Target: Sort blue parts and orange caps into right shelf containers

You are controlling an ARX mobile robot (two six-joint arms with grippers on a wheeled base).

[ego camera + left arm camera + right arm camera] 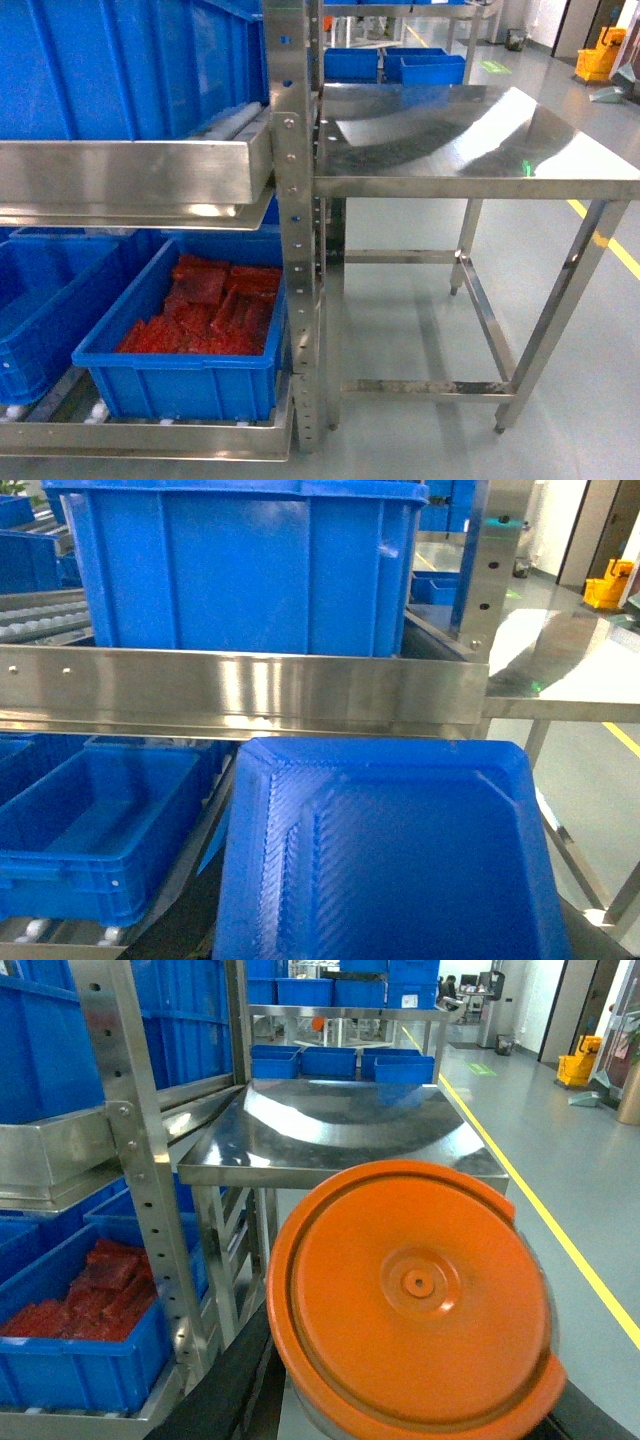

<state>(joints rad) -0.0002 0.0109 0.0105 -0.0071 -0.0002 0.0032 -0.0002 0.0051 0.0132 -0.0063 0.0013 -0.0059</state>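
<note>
two carried things fill the wrist views, one per arm. on the left, the blue part (385, 855), a ribbed square tray, sits close under the left camera with its face toward the lens; past its top edge runs the steel shelf rail (240, 692), with a deep crate (245, 565) above and a shallow crate (95, 825) below and to the left. that crate lies nearer the left arm, so the part looks to have only a short way to go, forward and left. on the right, the orange cap (415, 1295), round with a raised centre, covers the lower right wrist view; the red-filled crate (75, 1355) lies low to its left, past the rack post (135, 1160), and the steel table (340, 1125) stands behind. each gripper's fingers show only in part in its wrist view, so i cannot tell how they grip. the head view shows the red-filled crate (185, 385) on the bottom shelf and the table (470, 140), but neither arm nor load.
</note>
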